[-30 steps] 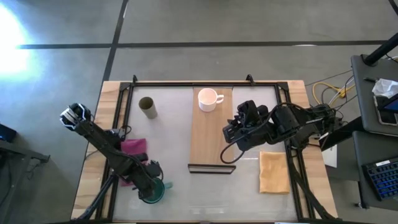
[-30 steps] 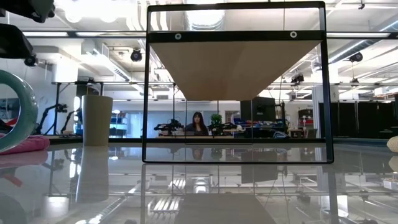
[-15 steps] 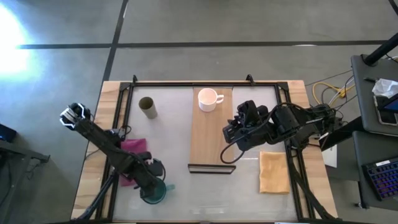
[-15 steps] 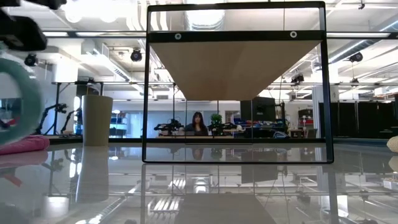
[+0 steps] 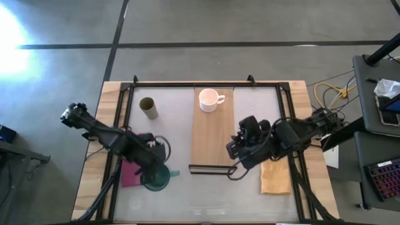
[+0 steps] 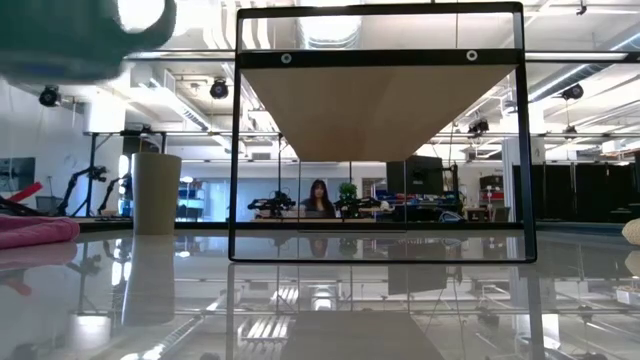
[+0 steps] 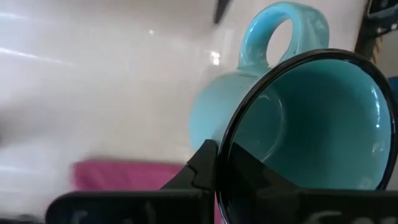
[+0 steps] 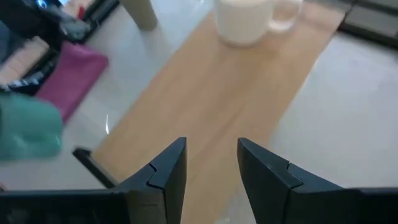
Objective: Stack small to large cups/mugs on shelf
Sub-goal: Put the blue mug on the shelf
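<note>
The teal-green mug is held by my left gripper near the table's near-left corner. It shows as a blur high in the low view. The small white mug stands on the far end of the light-wood shelf. The olive-brown cup stands upright on the table at far left. My right gripper is open and hovers over the shelf's near right part, touching nothing. My left gripper holds the teal-green mug by its rim, about a quarter turn round from the handle. One finger is inside the mug and one finger outside. The mug is lifted clear of the table, its opening upward in the high view.
A pink cloth lies under the left arm, beside the lifted mug. An orange-yellow cloth lies near the right arm. A black frame borders the glass table. A person sits in the room far behind.
My left gripper has lifted the teal-green mug off the table. In the low view the mug rose from table height to the top of the picture, and it shifted a little toward the shelf. My right gripper has moved toward the table's near edge and stayed open.
</note>
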Motion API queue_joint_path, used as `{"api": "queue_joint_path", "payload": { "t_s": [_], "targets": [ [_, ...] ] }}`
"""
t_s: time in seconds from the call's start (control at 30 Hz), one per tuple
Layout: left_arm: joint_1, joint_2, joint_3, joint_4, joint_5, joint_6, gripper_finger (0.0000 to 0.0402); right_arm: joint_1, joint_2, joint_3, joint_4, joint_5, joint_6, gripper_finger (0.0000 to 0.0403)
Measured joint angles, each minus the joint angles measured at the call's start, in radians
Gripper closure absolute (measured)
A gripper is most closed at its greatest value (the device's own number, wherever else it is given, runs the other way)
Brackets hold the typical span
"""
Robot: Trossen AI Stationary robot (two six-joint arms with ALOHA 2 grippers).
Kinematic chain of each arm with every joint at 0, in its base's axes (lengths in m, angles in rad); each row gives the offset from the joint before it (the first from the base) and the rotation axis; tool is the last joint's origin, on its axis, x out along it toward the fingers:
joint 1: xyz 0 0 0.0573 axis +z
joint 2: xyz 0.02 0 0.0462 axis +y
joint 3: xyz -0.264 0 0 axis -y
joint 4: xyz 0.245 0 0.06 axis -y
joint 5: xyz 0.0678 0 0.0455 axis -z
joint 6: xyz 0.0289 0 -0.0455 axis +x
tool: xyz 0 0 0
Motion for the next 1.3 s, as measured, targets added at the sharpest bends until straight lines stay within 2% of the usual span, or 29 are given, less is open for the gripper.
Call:
{"api": "queue_joint_path", "payload": {
  "t_s": [0.23, 0.37, 0.47, 0.6, 0.7, 0.93, 1.2, 1.3],
  "targets": [
    [0.164, 0.003, 0.21, -0.077, -0.105, 0.165, 0.0401, 0.065, 0.0, -0.122, -0.001, -0.026, 0.178, 0.0269],
    [0.304, 0.026, 0.273, -0.018, -0.134, 0.269, 0.0401, 0.09, 0.0, -0.146, 0.008, -0.028, 0.256, 0.0269],
    [0.402, 0.076, 0.315, -0.017, -0.102, 0.38, 0.0401, 0.105, 0.0, -0.147, 0.01, -0.028, 0.29, 0.0269],
    [0.5, 0.18, 0.411, 0.017, -0.012, 0.506, 0.0401, 0.114, 0.0, -0.122, 0.01, -0.018, 0.338, 0.0269],
    [0.543, 0.26, 0.491, 0.005, 0.047, 0.586, 0.0401, 0.115, 0.0, -0.106, 0.011, 0.005, 0.363, 0.0269],
    [0.601, 0.417, 0.662, 0.011, 0.063, 0.692, 0.0402, 0.105, 0.0, -0.081, 0.018, 0.043, 0.333, 0.0271],
    [0.691, 0.521, 0.701, 0.02, 0.192, 0.812, 0.0401, 0.05, -0.001, -0.093, 0.041, 0.031, 0.337, 0.0271],
    [0.71, 0.526, 0.702, 0.026, 0.201, 0.838, 0.0401, 0.03, -0.001, -0.109, 0.043, 0.025, 0.336, 0.0271]
  ]
}}
